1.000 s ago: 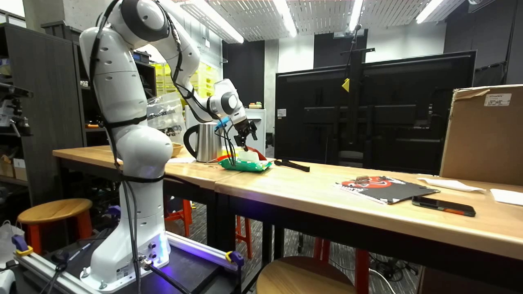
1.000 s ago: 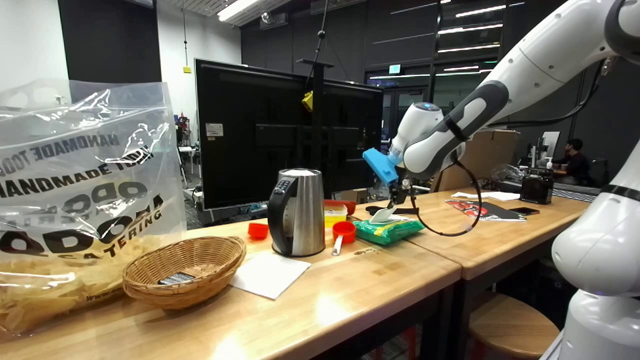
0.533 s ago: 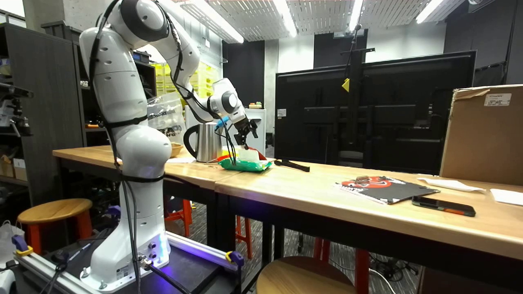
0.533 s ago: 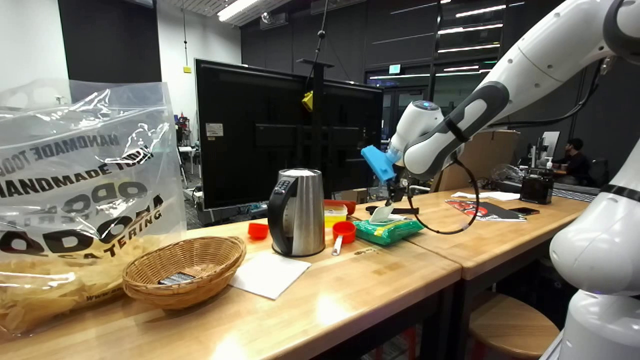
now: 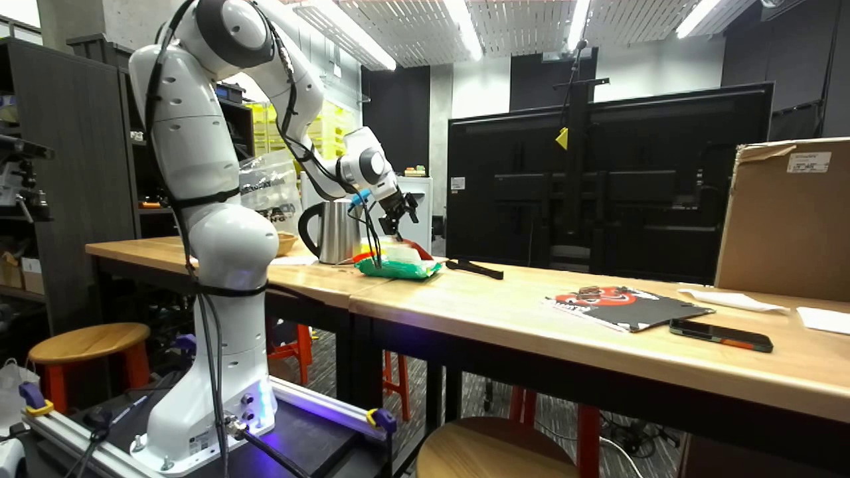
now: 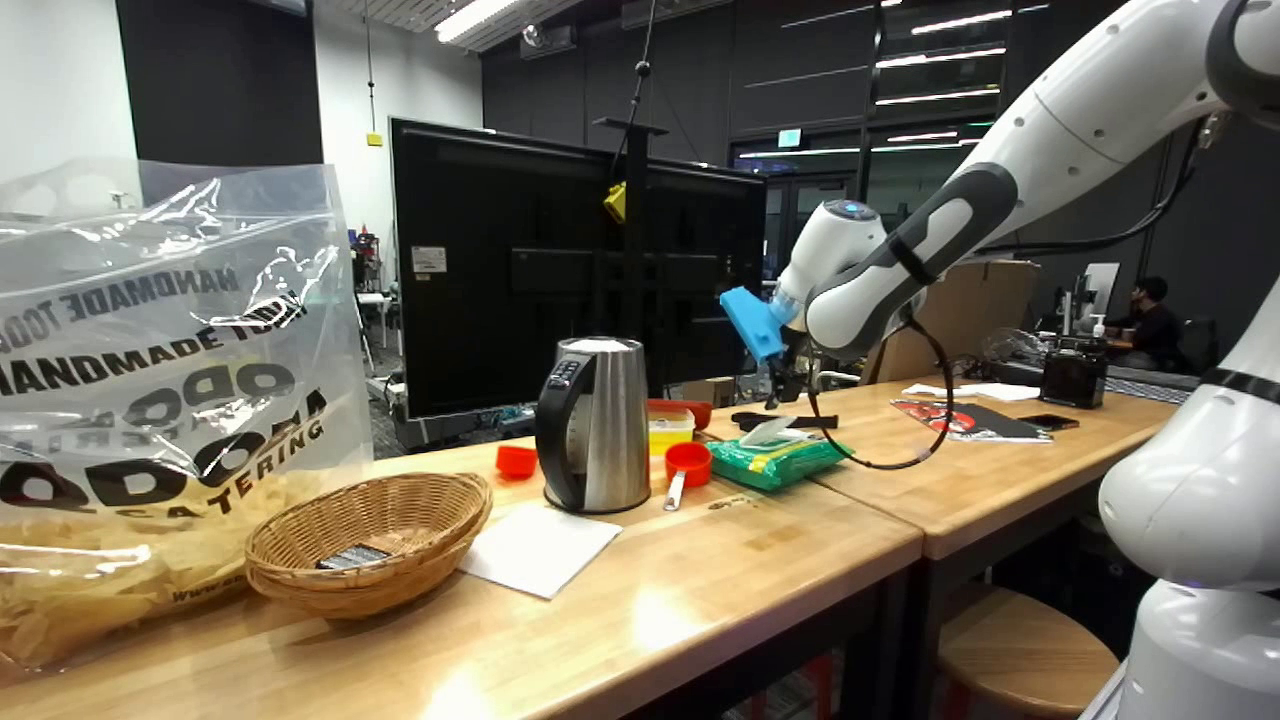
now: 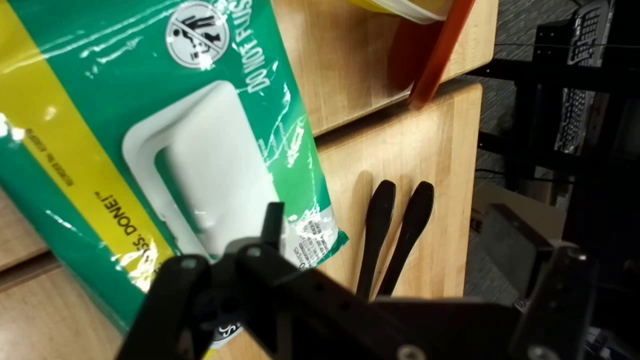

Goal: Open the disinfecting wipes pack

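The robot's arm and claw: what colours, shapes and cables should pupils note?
The arm is white and rounded with dark grey accents, black cables and black straps. The claw is black and angular, with round fasteners. A blue block sits near the claw.

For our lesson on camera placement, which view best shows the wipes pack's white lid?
The wrist view: the white lid appears large, its white frame visible beneath. Both exterior views show it small and pale, with little detail.

The arm (image 5: 199, 156) is white and rounded, with dark grey joint trim (image 6: 990, 188) and black cables (image 5: 152, 106) held by black straps (image 5: 232, 291). A bright blue block (image 6: 752, 322) sits near the black gripper (image 5: 407, 228), which shows silvery screws (image 7: 411, 353).
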Action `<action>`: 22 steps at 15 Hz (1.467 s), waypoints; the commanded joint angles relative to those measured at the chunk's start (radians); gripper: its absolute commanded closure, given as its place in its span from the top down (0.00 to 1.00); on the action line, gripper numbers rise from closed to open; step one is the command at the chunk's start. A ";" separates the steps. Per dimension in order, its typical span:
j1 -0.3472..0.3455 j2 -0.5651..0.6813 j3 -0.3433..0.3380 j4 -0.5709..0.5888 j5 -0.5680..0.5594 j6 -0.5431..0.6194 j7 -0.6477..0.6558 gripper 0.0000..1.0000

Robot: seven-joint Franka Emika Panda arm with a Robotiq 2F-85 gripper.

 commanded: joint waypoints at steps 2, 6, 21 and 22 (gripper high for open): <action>-0.021 -0.002 0.016 0.003 -0.020 0.022 0.052 1.00; -0.023 -0.003 0.015 0.005 -0.021 0.026 0.061 1.00; 0.140 -0.121 0.020 0.026 0.025 -0.222 -0.046 1.00; 0.166 -0.132 0.009 0.021 0.046 -0.244 -0.068 1.00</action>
